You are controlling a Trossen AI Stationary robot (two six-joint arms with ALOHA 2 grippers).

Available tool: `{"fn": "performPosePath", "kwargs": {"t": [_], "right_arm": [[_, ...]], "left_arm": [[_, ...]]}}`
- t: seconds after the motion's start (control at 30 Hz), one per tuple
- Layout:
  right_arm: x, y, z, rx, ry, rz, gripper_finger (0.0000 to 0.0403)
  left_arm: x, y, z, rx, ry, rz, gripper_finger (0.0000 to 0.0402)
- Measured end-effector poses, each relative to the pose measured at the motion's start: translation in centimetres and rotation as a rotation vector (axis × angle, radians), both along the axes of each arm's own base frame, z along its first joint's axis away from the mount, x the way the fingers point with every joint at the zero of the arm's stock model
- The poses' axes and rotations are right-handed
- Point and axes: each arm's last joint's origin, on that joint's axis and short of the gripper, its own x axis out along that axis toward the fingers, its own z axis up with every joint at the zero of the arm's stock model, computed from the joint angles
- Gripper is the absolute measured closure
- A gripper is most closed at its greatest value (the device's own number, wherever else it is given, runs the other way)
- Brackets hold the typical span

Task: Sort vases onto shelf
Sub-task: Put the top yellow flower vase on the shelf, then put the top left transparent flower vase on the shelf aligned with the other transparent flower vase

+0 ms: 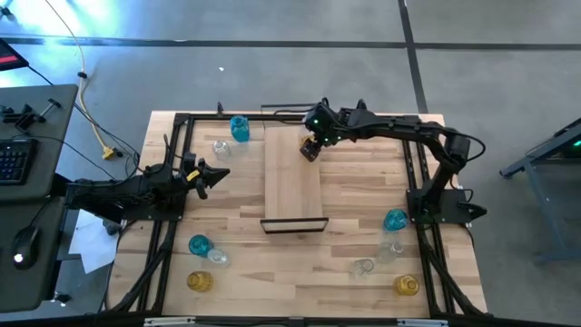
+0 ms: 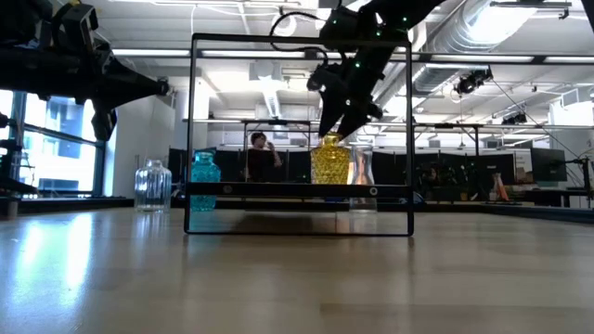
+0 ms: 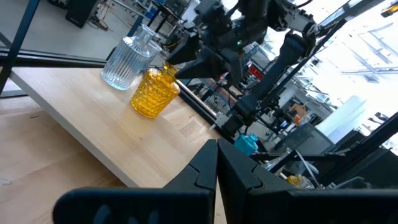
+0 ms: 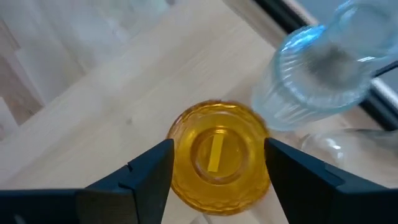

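- Shelf (image 1: 292, 186): light-wood board with a black metal frame, lying in the middle of the table (image 1: 363, 195).
- Amber vase (image 2: 329, 160): upright on the shelf's far end, seen from above in the right wrist view (image 4: 219, 155); a clear ribbed vase (image 3: 127, 59) stands just beside it on the board.
- Right gripper (image 4: 217, 171): over the amber vase, fingers spread apart, one on each side of its neck; whether the fingers (image 4: 152, 171) touch the glass is hard to tell. In the high view it sits at the shelf's far end (image 1: 310, 148).
- Left gripper (image 1: 216, 174): fingers pressed together on nothing, held above the table to the left of the shelf, well apart from it.
- Teal vase (image 1: 240, 128) and a clear vase (image 1: 221, 148): on the table near the far left corner of the shelf.
- Near left: one teal vase (image 1: 199, 244), one clear (image 1: 218, 257), one amber (image 1: 199, 282).
- Near right: one teal vase (image 1: 395, 220), two clear (image 1: 390, 249) (image 1: 363, 268), one amber (image 1: 407, 285).
- Room behind: a person (image 2: 261, 153) beyond the table, in the low view.
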Motion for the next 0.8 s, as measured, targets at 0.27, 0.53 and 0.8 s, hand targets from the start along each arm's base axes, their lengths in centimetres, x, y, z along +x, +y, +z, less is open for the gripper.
{"fn": "performPosePath", "kwargs": {"t": [0.27,0.53,0.8], "right_arm": [[-1.3,0.6,2.8,-0.046,-0.067,-0.025,0.0159],[-2.9,4.2,6.1,-0.034,-0.142,0.014,0.0159],[-6.2,9.4,11.4,-0.043,-0.346,0.004,0.0159]], "left_arm": [[0.0,0.0,0.0,0.000,0.000,0.000,0.0401],[0.0,0.0,0.0,0.000,0.000,-0.004,0.0401],[0.0,-0.1,0.0,-0.009,-0.003,-0.037,0.0401]]}}
